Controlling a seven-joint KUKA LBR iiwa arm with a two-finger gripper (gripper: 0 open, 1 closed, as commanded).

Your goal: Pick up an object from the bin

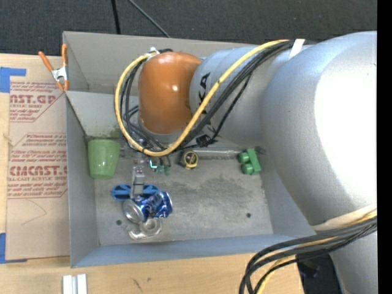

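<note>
a dark, speckled floor [257, 8] spans the top, crossed by a black cable [114, 8]; a pale wooden surface [184, 274] lies below.

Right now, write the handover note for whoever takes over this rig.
Gripper: down in the left part of the bin, below the orange wrist cover, just above the crumpled blue and silver wrapper.
Things: pale green cup by the left wall; brass ring on a metal rod mid-bin; green block to its right.
Done: the arm is in the bin.
Left: grip one thing and lift it out; everything lies on the bin floor.
</note>
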